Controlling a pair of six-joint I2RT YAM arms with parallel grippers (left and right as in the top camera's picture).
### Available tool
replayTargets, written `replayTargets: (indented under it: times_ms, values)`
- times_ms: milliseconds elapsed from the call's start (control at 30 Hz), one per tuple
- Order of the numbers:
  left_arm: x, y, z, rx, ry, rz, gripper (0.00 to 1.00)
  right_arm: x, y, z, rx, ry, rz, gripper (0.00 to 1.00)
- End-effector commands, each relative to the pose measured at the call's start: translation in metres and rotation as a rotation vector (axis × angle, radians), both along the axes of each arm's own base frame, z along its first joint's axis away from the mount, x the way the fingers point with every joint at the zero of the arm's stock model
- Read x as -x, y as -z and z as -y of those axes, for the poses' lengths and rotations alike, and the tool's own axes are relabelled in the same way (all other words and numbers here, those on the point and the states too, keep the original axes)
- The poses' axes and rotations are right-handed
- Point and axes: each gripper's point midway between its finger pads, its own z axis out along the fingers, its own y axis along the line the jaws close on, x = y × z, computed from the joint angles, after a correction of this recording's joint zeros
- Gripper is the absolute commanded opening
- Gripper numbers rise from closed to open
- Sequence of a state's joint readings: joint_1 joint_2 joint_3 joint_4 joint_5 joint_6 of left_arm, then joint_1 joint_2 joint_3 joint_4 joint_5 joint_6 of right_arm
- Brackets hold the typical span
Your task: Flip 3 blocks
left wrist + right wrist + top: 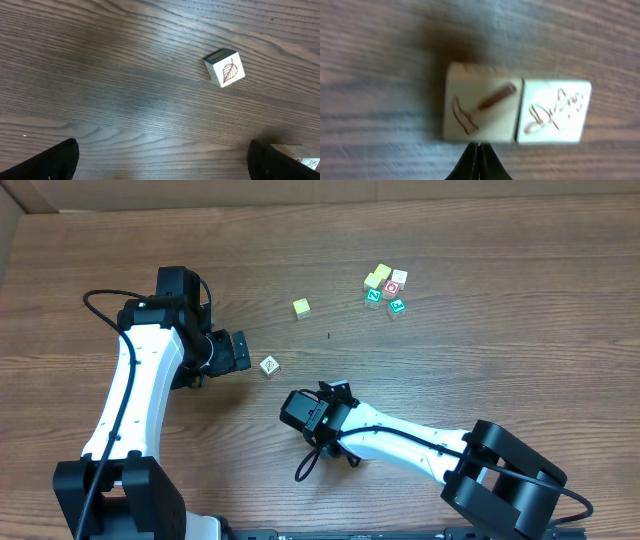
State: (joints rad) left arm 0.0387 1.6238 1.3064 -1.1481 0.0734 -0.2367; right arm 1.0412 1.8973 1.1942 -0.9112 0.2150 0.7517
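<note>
While the right fingers [478, 162] are pinched fully shut on nothing, the left fingers [55, 160] stand spread wide and empty.
On the tabletop [100, 75] the leaf block [225, 68] lies alone, ahead of the left fingers and apart from them. Under the right wrist, the hammer block [480, 110] and the scrawl-marked block [552, 112] sit side by side, touching, drawn faces up; the closed tips point at the hammer block's near edge, just beside it. Farther off lie a plain yellow cube [301, 308] and a cluster of letter cubes [385, 288].
</note>
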Motion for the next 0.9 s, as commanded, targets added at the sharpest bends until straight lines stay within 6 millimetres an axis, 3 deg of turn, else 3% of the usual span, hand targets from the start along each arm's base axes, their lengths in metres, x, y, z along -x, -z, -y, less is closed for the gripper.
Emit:
replayTargets:
  times_ms: [0, 133, 300, 467, 633, 867]
  values:
    - [-0.006, -0.004, 0.001, -0.007, 0.010, 0.015, 1.00, -0.005, -0.025, -0.021, -0.073, 0.006, -0.018, 0.04]
    - [-0.006, -0.004, 0.001, -0.007, 0.010, 0.015, 1.00, -0.008, -0.043, -0.045, -0.158, -0.045, -0.038, 0.04]
    - [-0.006, -0.004, 0.001, -0.007, 0.010, 0.015, 1.00, -0.016, -0.045, -0.061, -0.222, -0.049, -0.005, 0.04]
    - [-0.006, -0.004, 0.001, -0.007, 0.010, 0.015, 1.00, -0.026, -0.035, -0.049, -0.159, -0.039, 0.059, 0.04]
    - [-0.006, -0.004, 0.001, -0.007, 0.010, 0.015, 1.00, -0.028, -0.016, -0.052, -0.149, -0.069, 0.060, 0.04]
    - [-0.006, -0.004, 0.001, -0.007, 0.010, 0.015, 1.00, -0.034, -0.014, -0.045, -0.107, -0.064, 0.096, 0.04]
